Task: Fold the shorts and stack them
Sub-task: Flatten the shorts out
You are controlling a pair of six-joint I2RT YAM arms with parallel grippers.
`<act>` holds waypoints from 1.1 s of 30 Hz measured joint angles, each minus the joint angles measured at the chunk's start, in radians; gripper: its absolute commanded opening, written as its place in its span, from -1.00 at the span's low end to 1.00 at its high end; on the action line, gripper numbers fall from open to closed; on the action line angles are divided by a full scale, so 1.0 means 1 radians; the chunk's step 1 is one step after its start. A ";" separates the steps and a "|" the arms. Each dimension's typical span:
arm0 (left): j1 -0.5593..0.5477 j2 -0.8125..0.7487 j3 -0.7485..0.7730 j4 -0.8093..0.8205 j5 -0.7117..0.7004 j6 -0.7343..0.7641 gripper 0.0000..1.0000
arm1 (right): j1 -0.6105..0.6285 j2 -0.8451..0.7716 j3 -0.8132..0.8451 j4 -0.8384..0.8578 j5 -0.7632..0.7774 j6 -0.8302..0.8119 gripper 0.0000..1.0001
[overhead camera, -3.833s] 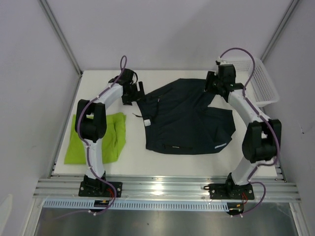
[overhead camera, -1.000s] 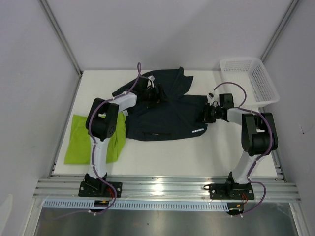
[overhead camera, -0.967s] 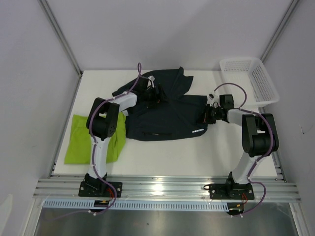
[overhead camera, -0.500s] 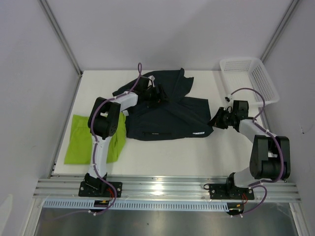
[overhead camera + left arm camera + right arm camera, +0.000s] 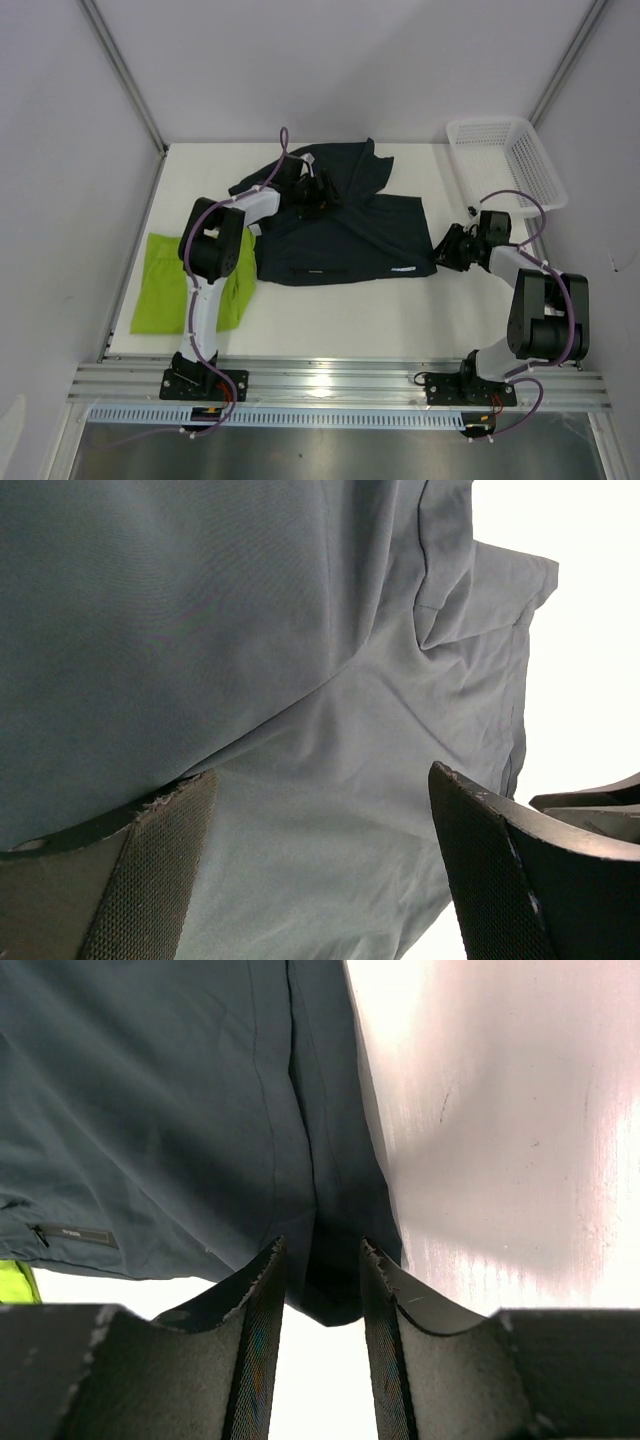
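Top external view, from the left: I see the lime green shorts (image 5: 160, 290) lying flat at the left edge of the surface (image 5: 350, 310). My left claw (image 5: 318, 195) hangs wide open, holding nothing, over the rumpled far part of the navy shorts (image 5: 345, 245), mid-surface. The right claw (image 5: 447, 250), narrowly parted, straddles their smooth right hem without pinching it.

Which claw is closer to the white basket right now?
Right. The right claw sits at the right edge of the navy shorts, a little nearside and left of the white mesh basket; the left claw hovers over the shorts, much farther left.
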 measured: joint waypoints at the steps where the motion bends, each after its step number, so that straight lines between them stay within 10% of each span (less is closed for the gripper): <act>1: 0.000 -0.004 -0.007 0.007 0.002 0.002 0.79 | 0.000 0.000 0.000 0.000 -0.003 0.000 -0.24; 3: 0.000 -0.031 -0.043 0.011 0.002 0.007 0.81 | 0.000 -0.001 -0.003 0.005 -0.004 0.005 -0.14; 6: 0.000 -0.089 -0.109 -0.011 -0.002 0.023 0.82 | 0.000 -0.025 -0.028 0.004 0.015 0.026 0.59; 12: 0.001 -0.295 -0.240 -0.076 -0.012 0.040 0.84 | 0.000 -0.187 -0.074 -0.021 0.103 0.073 0.58; 20: 0.001 -0.616 -0.445 -0.068 -0.074 0.008 0.94 | 0.003 -0.370 -0.156 -0.079 0.172 0.193 -0.04; 33: 0.004 -0.936 -0.759 -0.072 -0.159 -0.062 0.96 | 0.103 -0.285 -0.247 -0.018 0.223 0.342 0.11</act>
